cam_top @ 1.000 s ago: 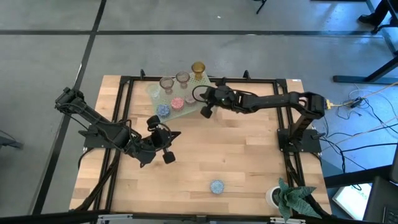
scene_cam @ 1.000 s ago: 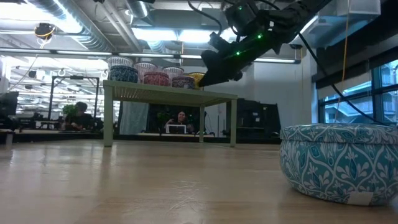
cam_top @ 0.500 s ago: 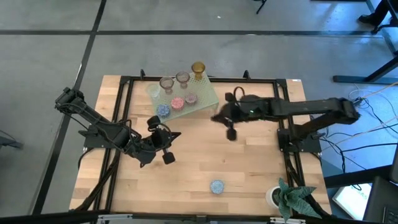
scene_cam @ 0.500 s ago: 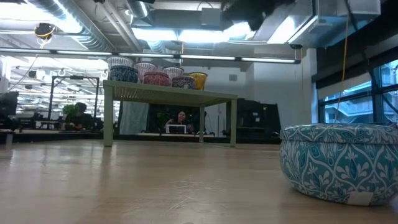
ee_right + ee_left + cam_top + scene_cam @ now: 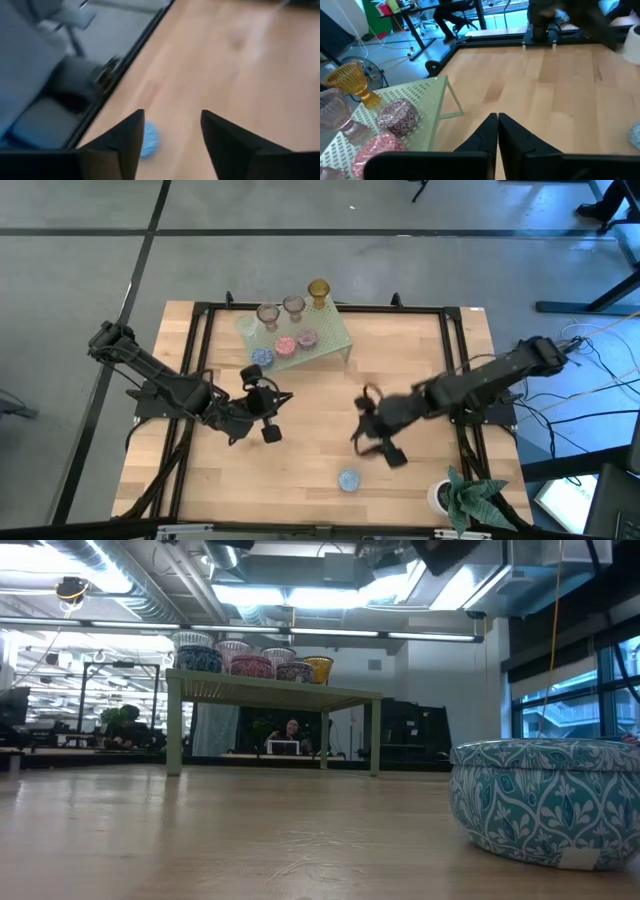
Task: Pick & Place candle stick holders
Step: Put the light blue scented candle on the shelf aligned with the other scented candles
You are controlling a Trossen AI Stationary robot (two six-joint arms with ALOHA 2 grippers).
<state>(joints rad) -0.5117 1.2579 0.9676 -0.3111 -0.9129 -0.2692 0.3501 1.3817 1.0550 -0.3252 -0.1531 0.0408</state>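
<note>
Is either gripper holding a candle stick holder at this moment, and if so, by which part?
Nothing is held. The right gripper is open and empty above the blue holder; the left gripper is shut on nothing.

I see my left arm reaching in from the left edge of the desk (image 5: 400, 370), elbow bent, its left hand (image 5: 268, 417) hovering above the wood left of centre. In the left wrist view its two dark fingers (image 5: 487, 135) are pressed together, holding nothing. My right arm stretches from its base on the right side toward the near middle, slightly blurred. Its right hand (image 5: 372, 442) points down, fingers (image 5: 127, 140) parted and empty.
</note>
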